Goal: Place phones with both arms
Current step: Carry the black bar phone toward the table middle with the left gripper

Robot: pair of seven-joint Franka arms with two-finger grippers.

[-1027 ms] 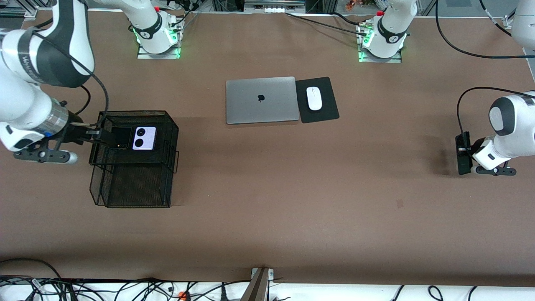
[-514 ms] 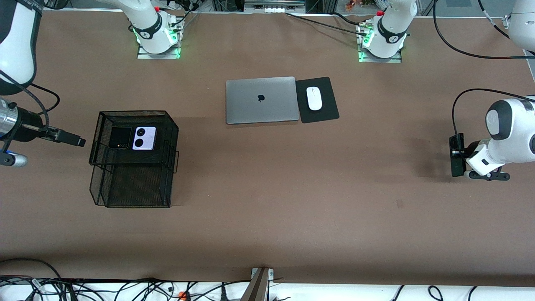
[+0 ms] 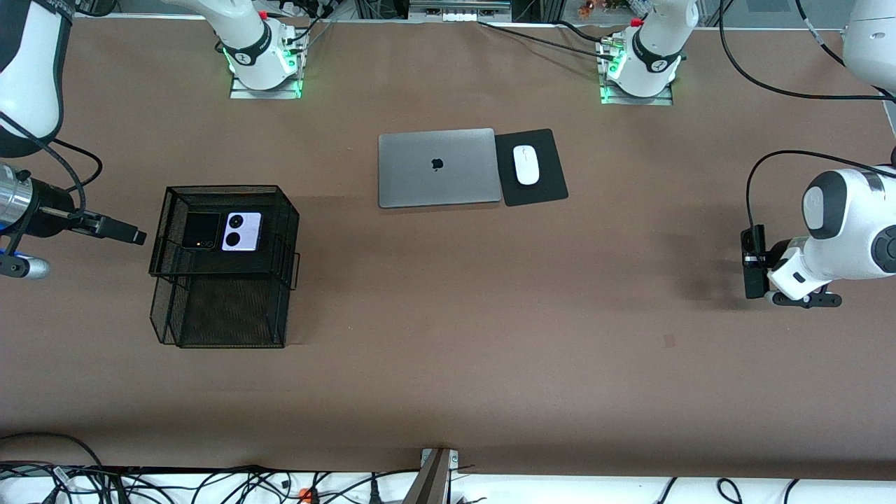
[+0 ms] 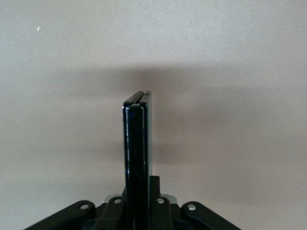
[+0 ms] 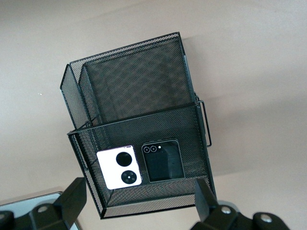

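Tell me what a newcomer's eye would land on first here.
Two squarish phones, a black flip phone and a lilac-white phone, lie side by side on the top tier of a black mesh rack toward the right arm's end. The left end effector holds a black slab phone on edge above bare table.

Left end effector (image 3: 752, 269) clamped tight; right end effector (image 3: 136, 236) spread wide.

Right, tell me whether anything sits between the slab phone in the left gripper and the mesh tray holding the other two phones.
Nothing visible blocks it. The left gripper holds the black slab phone over bare table at its own end. The laptop and mouse pad lie nearer the bases than a straight run to the mesh tray.
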